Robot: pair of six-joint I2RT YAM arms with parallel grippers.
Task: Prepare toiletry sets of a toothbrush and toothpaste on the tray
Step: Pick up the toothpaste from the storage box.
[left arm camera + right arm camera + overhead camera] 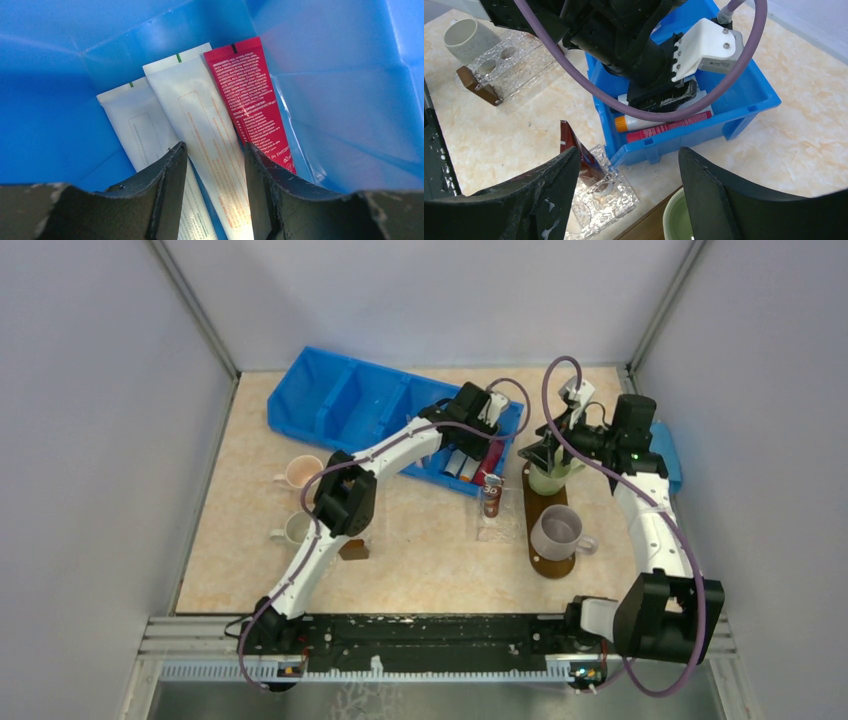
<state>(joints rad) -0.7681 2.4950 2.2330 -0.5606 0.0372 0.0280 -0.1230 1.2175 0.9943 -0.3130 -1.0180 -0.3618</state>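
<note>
Presently the left gripper [214, 150] is seen half-open astride the middle white tube [195, 105], red tube [245, 90] at its three o'clock; it should be centred and sunk lower before being closed.

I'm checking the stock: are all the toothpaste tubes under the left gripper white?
No, the left wrist view shows a red tube beside the middle white tube in the blue bin.

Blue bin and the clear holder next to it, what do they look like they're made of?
Blue bin: probably moulded plastic, smooth and glossy, with soft highlights on its walls. Clear holder: transparent and faceted, sparkling like cut glass; could be acrylic or glass, can't tell.
</note>
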